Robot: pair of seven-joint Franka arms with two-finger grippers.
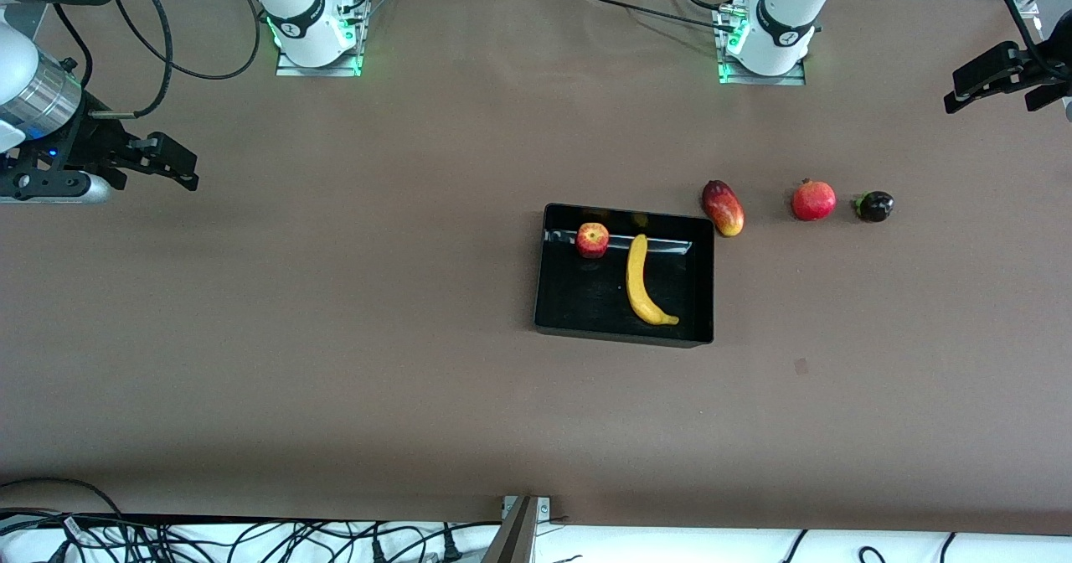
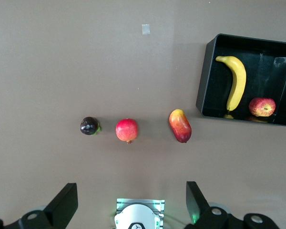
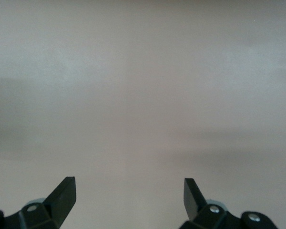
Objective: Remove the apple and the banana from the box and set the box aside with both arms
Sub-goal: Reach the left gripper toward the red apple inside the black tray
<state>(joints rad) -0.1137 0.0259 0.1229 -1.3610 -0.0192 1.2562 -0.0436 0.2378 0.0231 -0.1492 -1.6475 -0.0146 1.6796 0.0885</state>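
Spanning the whole working area: brown matte table (image 1: 335, 337), bare but for a few items, cables trailing along its near edge.

Waiting high at the table's two ends: both arms, neither touching anything. Right gripper (image 1: 172, 165) hovering over bare table at the right arm's end, fingers (image 3: 62, 195) standing wide apart, holding nothing. Left gripper (image 1: 992, 77) hovering over the left arm's end, fingers (image 2: 64, 202) likewise spread and empty, probably parked clear so the fruit stays reachable from above.

Sitting mid-table, toward the left arm's end: glossy black box (image 1: 544, 295), low-walled, open-topped, allowing a straight downward pick.

Lying inside the box: banana (image 1: 641, 282), stretched crosswise from near the far wall toward the camera-side wall, dark tip nearest the camera. Resting inside, beside the banana near the wall farthest from the camera: apple (image 1: 592, 240), dimple up. Both still needing removal; box not yet shifted.

Lining up outside the box in a row: mango (image 1: 723, 208) just beside the box corner, pomegranate (image 1: 813, 200), then a small dark fruit (image 1: 873, 206), likely distractors.
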